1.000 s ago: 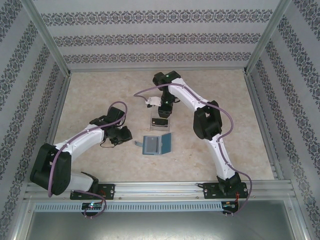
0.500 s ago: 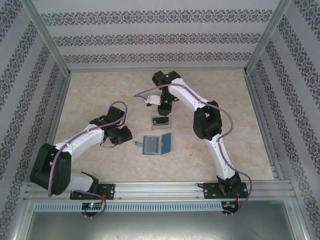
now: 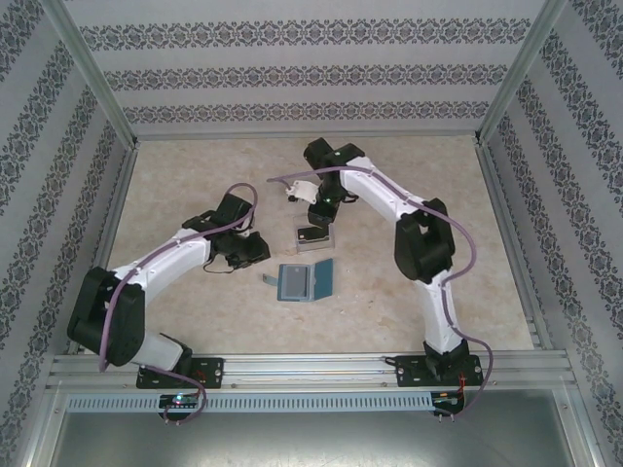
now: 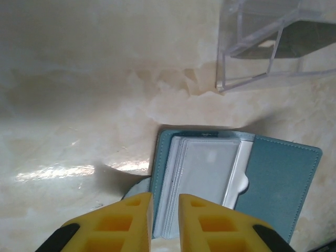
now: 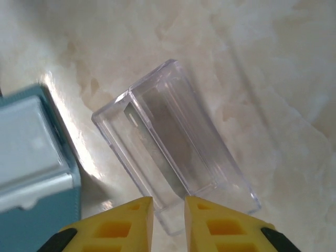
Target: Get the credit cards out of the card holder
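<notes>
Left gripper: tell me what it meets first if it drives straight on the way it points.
Most likely the card holder: the left gripper points at its near edge, where the pale credit cards sit in their sleeve. Depth is unclear, so teal rim or cards could come first.

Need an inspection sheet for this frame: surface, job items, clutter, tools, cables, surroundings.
Surface: beige marbled table, glare patches.
Job's things: holder lies open and flat; pale cards seem to sit in its sleeves; one card in the clear box.
Clutter: nothing seen.
Tools: left tool at the holder's edge, right tool over the box; both narrowly parted, empty.
Cables: purple cable along each arm, off the items.
Surroundings: patterned walls, metal frame.
</notes>
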Motion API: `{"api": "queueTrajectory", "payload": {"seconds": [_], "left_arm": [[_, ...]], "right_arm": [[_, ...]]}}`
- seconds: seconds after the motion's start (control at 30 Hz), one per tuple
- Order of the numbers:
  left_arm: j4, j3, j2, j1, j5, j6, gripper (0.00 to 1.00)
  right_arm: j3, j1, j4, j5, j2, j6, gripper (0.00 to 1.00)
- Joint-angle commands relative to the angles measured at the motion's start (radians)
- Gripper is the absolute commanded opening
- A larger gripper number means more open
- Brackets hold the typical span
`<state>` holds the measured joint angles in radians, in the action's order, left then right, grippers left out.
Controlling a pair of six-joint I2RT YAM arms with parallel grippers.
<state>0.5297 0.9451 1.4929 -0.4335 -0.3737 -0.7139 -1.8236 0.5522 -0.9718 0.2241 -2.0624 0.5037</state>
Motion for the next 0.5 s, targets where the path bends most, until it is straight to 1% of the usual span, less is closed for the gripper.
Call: {"api": "queueTrajectory", "payload": {"seconds": [0.0,0.13,0.3,0.4,0.47], "left_arm": [[-0.01,0.036,0.046,-0.027,-0.024,0.028,0.19],[-0.011,0.061,0.109,-0.053,-0.036,0.039,0.19],[0.005,0.068,0.165,-0.077,-0.002,0.048,0.17],[0.006,0.053,0.178,-0.087,0.021,0.055,0.16],[0.006,0.037,0.186,-0.088,0.024,0.056,0.14]], "right_arm": [[0.113,0.005,0.209,-0.015,0.091,-0.285,0.23],[0.23,0.006,0.288,-0.03,0.16,-0.53,0.2],[0.438,0.008,0.47,0.041,0.261,-0.782,0.16],[0.52,0.007,0.512,0.064,0.298,-0.936,0.16],[0.572,0.01,0.546,0.116,0.316,-1.025,0.15]]}}
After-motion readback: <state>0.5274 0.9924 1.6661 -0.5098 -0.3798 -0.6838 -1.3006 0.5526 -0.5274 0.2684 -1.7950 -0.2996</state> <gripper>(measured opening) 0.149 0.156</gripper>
